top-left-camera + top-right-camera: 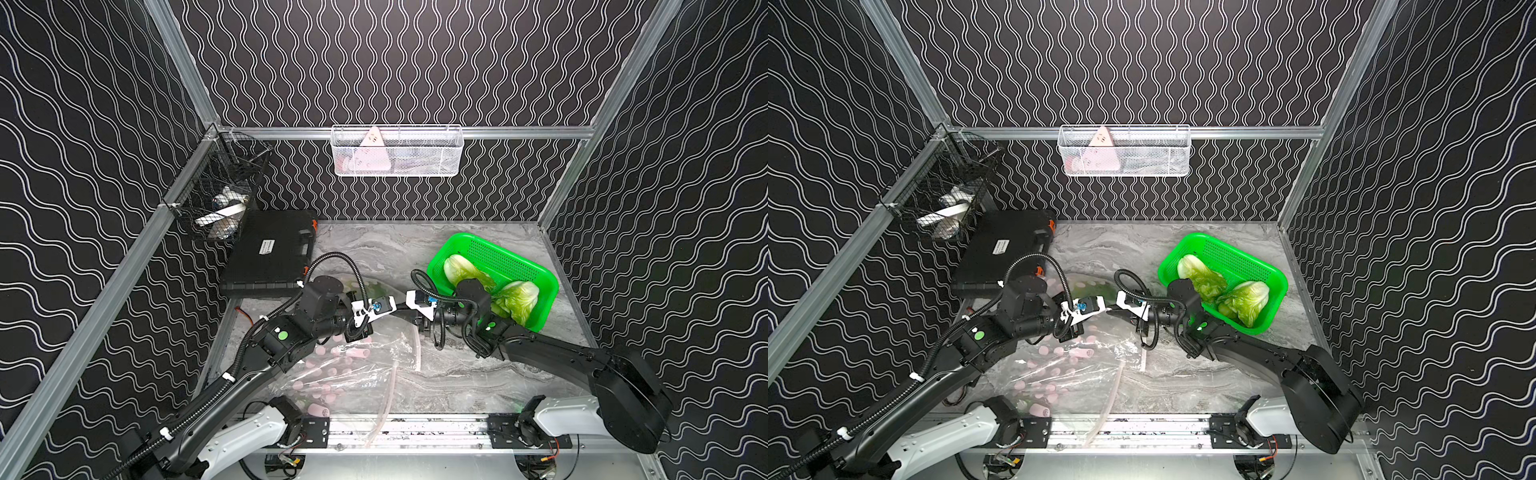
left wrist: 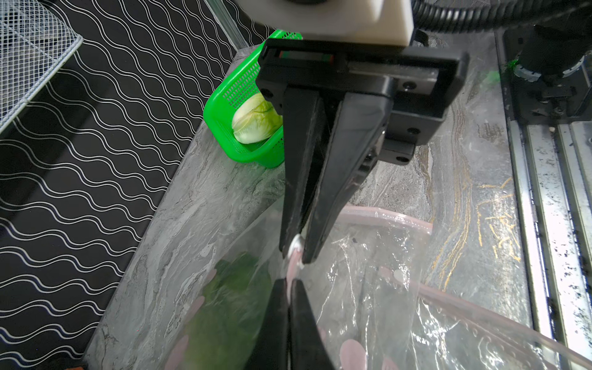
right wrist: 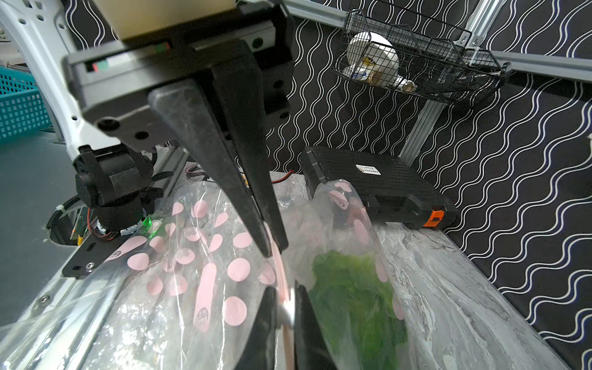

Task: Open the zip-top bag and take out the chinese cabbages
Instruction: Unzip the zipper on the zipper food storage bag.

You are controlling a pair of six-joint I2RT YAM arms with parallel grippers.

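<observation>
The clear zip-top bag with pink dots lies at the table's middle front. One of the chinese cabbages shows green through its film. Two more cabbage heads lie in the green basket at the back right. Both grippers meet at the bag's pink zip strip. My left gripper is shut on the strip itself. My right gripper is shut on the small white slider on that strip, tips nearly touching the left gripper's. In the top views the fingertips are mostly hidden by the wrists.
A black case lies at the back left, close behind the bag. Above it a black wire basket hangs on the left wall. A white mesh basket hangs on the back wall. A metal rail runs along the front edge.
</observation>
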